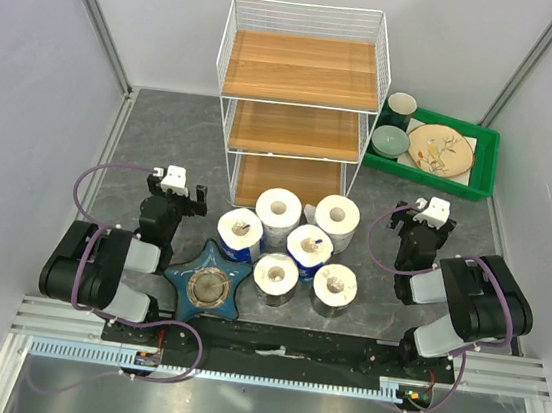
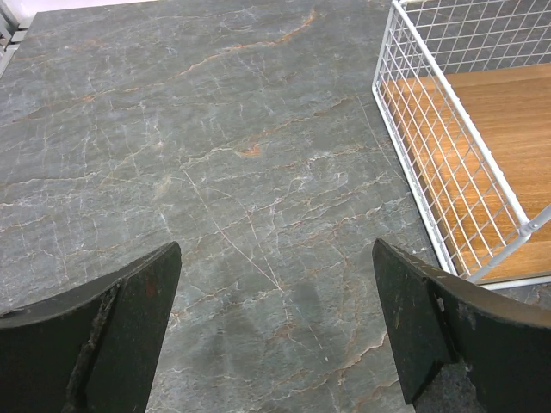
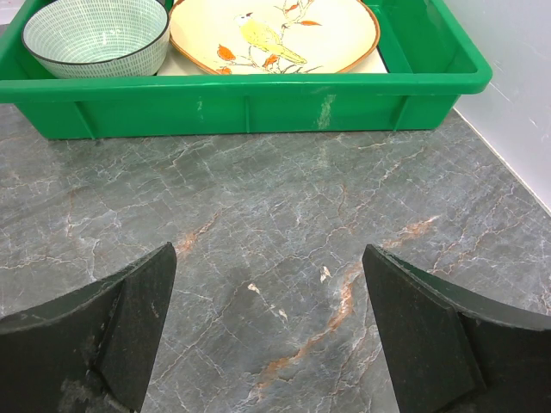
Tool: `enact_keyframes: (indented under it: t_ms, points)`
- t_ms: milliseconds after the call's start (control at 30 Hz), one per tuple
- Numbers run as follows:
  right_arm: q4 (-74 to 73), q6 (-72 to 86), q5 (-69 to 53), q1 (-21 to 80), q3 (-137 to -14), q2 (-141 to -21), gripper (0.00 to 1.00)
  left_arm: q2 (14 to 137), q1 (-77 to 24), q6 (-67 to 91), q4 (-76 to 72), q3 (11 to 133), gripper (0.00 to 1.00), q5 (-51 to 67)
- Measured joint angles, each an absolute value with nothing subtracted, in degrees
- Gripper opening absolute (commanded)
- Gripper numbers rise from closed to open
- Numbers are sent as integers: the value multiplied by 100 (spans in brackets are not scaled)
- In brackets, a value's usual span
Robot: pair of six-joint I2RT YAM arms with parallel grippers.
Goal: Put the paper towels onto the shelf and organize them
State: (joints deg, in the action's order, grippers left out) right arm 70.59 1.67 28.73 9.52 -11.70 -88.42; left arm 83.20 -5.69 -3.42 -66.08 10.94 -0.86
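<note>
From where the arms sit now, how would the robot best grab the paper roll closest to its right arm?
Probably from above with the open right gripper. That roll stands on end, cardboard core facing up; other rolls crowd its left and near sides, while its right side is free. One finger into the core, the other down the free right wall, looks safest.

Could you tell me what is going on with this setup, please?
Two robot arms are set to stack paper rolls, but no roll is on the shelf yet; the parts of its three tiers that show are bare. All six rolls stand clustered on the table just in front of it. The left gripper and right gripper are open and empty, one either side of the rolls.
</note>
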Motion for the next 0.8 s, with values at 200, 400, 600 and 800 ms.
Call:
enact_keyframes:
  t_ms: [200,400,600,800]
  points:
    - [7059,167,2873,952,-1170,-8842,98,8320,-569,-342,-6608,1094,99,-86]
    - [7059,167,2873,952,-1170,-8842,98,8320,-561,-342,-6608,1094,99,-51]
    - [6978,167,2877,952,-1173,-8783,98,8320,-539,-322,-6567,1098,99,-95]
    - [5701,189,2902,952,-1549,-7800,98,8320,-521,-303,-6563,1100,99,-141]
